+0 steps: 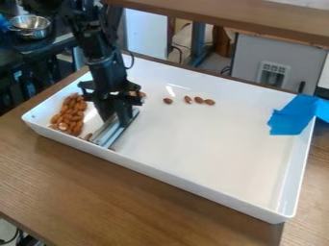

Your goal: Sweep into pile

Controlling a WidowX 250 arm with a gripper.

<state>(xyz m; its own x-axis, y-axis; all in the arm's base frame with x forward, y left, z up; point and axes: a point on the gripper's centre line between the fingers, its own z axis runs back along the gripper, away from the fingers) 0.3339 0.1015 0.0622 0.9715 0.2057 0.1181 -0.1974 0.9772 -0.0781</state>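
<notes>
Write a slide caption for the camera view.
A robot's gripper at a metal bar in a white tray, most almonds bunched on one side, a few scattered beyond.

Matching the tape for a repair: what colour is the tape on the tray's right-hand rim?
Bright blue tape, seen in the camera view.

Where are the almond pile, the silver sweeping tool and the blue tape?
Almond pile [72, 114]: camera view, middle of the heap.
Silver sweeping tool [112, 132]: camera view, its long face.
Blue tape [291, 118]: camera view, its wide left part.
</notes>
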